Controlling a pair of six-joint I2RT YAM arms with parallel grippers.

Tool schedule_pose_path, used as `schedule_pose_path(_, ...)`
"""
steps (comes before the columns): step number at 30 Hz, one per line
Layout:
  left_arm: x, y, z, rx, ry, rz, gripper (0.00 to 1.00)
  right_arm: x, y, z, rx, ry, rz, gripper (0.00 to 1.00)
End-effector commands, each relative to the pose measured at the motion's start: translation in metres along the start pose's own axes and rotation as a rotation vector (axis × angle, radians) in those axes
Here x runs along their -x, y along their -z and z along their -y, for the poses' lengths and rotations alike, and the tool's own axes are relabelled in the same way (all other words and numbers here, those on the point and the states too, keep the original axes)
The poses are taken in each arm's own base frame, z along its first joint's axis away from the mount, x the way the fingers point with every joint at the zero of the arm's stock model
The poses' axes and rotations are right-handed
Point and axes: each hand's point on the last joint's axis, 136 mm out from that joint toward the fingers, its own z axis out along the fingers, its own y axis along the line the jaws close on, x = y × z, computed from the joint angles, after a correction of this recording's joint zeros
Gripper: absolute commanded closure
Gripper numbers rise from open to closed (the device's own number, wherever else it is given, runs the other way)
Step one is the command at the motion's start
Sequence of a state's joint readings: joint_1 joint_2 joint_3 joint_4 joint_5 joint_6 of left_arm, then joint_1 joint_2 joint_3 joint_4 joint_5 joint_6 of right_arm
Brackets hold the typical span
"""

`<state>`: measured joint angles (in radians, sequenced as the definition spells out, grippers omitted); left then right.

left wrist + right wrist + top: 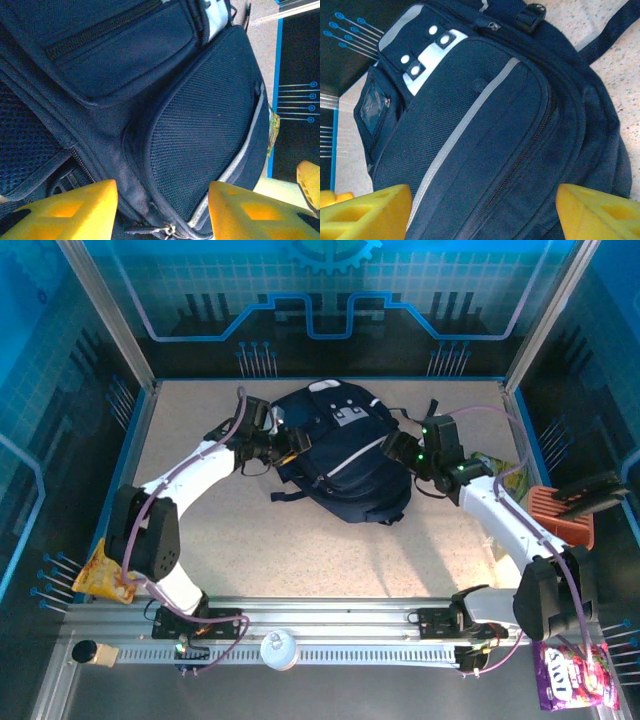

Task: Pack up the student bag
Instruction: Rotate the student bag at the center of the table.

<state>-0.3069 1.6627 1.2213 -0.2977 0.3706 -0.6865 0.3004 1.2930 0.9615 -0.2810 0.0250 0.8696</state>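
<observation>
The student bag (340, 455), dark navy with thin white stripes and a grey-white patch, lies flat in the middle of the table. My left gripper (293, 443) is at its left side, open, its yellow fingers (65, 210) straddling the mesh side pocket (200, 130) just above a zipper pull (167, 231). My right gripper (393, 450) is at the bag's right side, open, with its yellow fingers (365, 212) spread wide over the bag's front panel (485, 165) and its closed zipper line (520, 155). Neither holds anything.
A yellow snack packet (103, 572) lies at the left table edge. A green-yellow packet (500, 475) and an orange-red holder (562, 515) sit at the right. A purple candy bag (572, 677) lies at the front right corner, and a small white cup (279, 649) rests on the front rail.
</observation>
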Motion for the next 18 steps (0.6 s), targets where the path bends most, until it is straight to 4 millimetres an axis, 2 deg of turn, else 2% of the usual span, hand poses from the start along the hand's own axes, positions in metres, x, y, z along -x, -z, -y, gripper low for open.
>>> schedule_pose_path(1,-0.003,-0.016,-0.002,-0.030,0.098,-0.042,0.51,0.002,0.003,-0.017,0.040,0.025,-0.008,0.24)
schedule_pose_path(6,-0.006,-0.029,0.000,-0.074,0.129,-0.086,0.54,-0.007,-0.003,-0.016,0.037,0.026,-0.040,0.23)
schedule_pose_path(11,-0.007,-0.039,0.003,-0.093,0.144,-0.122,0.62,-0.023,-0.021,-0.015,0.046,0.017,-0.124,0.23)
schedule_pose_path(14,-0.006,-0.042,0.005,-0.105,0.151,-0.130,0.71,-0.033,-0.034,-0.016,0.062,0.009,-0.175,0.25)
schedule_pose_path(18,-0.005,-0.041,0.008,-0.120,0.160,-0.128,0.92,-0.041,-0.052,-0.020,0.087,0.014,-0.226,0.28)
